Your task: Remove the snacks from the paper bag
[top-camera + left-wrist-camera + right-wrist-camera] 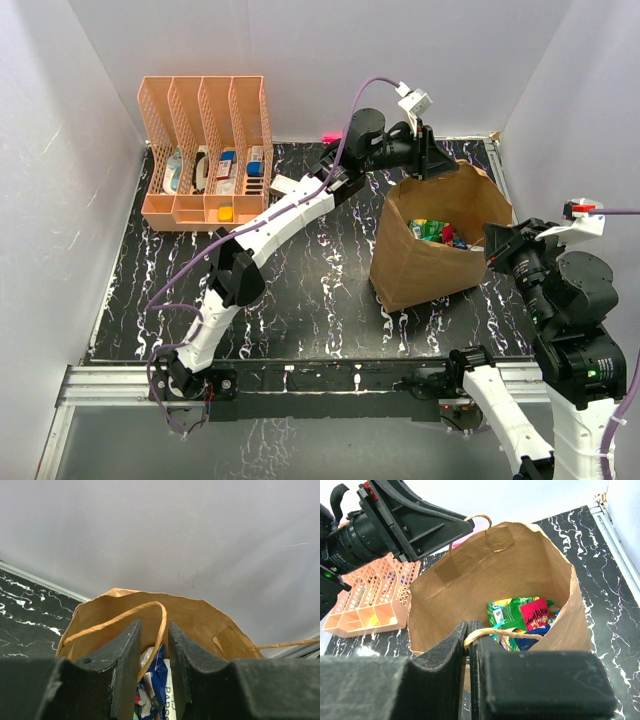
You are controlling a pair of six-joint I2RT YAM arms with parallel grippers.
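Observation:
The brown paper bag (430, 265) stands open at the right of the table. Snacks (437, 232) lie inside it: a green bag (512, 612), a pink-red packet (536, 614) and a blue bag (532, 641). A blue packet also shows in the left wrist view (156, 677). My left gripper (154, 627) is at the bag's far rim, narrowly open, with the far twisted handle (120, 616) looped between its fingers. My right gripper (469, 627) is at the near right side of the rim, shut on the near handle (505, 633). In the top view the left gripper (432, 168) and the right gripper (495, 245) flank the bag's mouth.
An orange mesh file rack (205, 150) with small boxes stands at the back left, and also shows in the right wrist view (370, 600). White walls close in the table on three sides. The left arm stretches diagonally across the middle of the table.

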